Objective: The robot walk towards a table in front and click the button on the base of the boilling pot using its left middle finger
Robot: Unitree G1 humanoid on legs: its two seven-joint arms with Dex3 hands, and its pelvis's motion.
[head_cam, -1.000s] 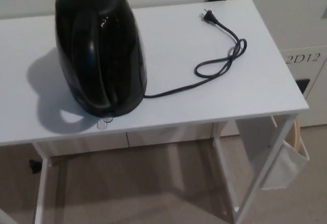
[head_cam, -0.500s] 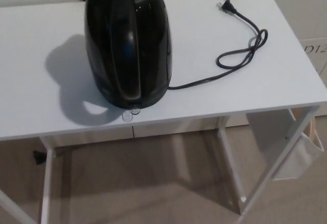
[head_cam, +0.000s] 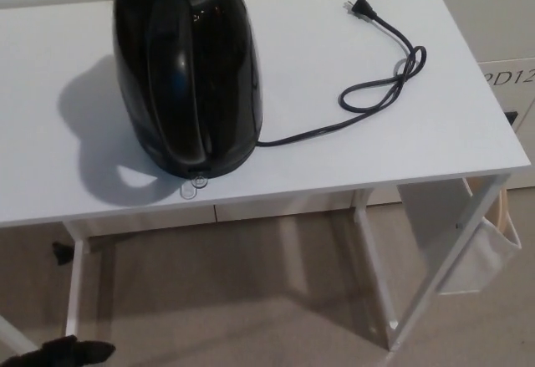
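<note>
Black electric kettle [head_cam: 187, 70] at ten o'clock on the white table [head_cam: 334, 166] — clear switch tab [head_cam: 194, 186] at its near base; left hand [head_cam: 63, 352] barely visible, finger spread indiscernible.

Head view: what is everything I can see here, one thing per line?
kettle: one, glossy black, on the table's left half near the front edge
switch tab: one, clear, sticking out at the kettle's base toward the front edge
power cord: one, black, looped on the table's right half, plug lying loose near the back edge
table: one, white, thin legs
fabric bin: one, white, hanging at the table's right end
floor: beige
robot part: one, black, bottom left corner; too little shows to tell more
</note>
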